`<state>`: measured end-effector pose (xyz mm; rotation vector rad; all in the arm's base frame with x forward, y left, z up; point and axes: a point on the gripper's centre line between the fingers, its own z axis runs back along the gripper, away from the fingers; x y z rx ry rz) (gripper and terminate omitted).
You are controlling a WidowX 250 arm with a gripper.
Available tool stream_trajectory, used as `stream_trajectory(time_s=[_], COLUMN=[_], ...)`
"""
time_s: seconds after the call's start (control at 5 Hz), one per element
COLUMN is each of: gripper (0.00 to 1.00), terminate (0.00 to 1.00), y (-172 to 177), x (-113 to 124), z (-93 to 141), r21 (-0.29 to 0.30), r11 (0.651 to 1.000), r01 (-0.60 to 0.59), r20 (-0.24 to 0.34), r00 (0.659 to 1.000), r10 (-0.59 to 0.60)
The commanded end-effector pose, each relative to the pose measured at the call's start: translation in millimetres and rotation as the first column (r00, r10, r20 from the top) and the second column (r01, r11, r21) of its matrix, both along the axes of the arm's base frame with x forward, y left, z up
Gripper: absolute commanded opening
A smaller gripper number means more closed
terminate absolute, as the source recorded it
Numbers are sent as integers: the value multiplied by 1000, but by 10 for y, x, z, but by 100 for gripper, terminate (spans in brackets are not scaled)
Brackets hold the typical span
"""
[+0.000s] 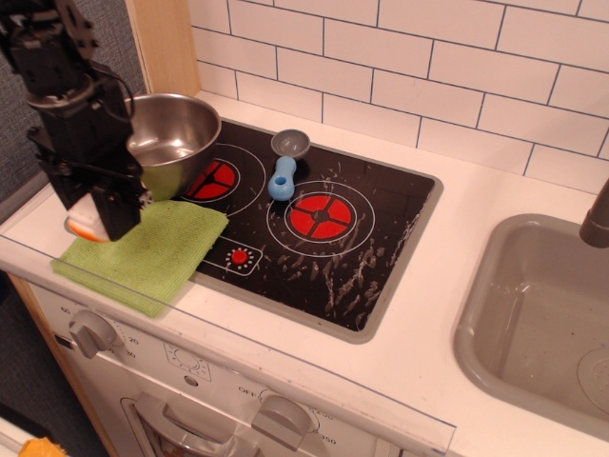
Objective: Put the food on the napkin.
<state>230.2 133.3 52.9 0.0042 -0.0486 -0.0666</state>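
My black gripper [100, 217] hangs over the left edge of the lime-green napkin [157, 252], which lies flat at the front left of the cooktop. It is shut on the food [84, 228], a small white piece with an orange underside that peeks out at the gripper's lower left, just above the napkin's left edge. Whether the food touches the cloth cannot be told. The arm hides the left part of the steel bowl [176, 133].
A blue-handled grey scoop [284, 162] lies on the black cooktop [333, 248] between two red burners. A grey sink [542, 324] is at the right. White tiled wall [428, 67] behind, wooden post [162, 43] at the back left.
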Motion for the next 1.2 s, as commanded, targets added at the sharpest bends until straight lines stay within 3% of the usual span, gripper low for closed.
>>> stream_trajectory(time_s=[0.0,0.2,0.4,0.8,1.0], gripper=[100,100,100,100,100], terminate=[0,0,0,0,100], y=[-54,-76,-136,-164,-164], x=[45,39,-2,-20,-20], z=[122,229,467,494,494], r21=[31,38,17,4,4], r11=[999,999,1000,1000,1000], r01=[23,11,-9,-13,-13], r20=[27,41,98,97,97], r00=[999,999,995,995,995], r10=[-24,-13,8,12,12])
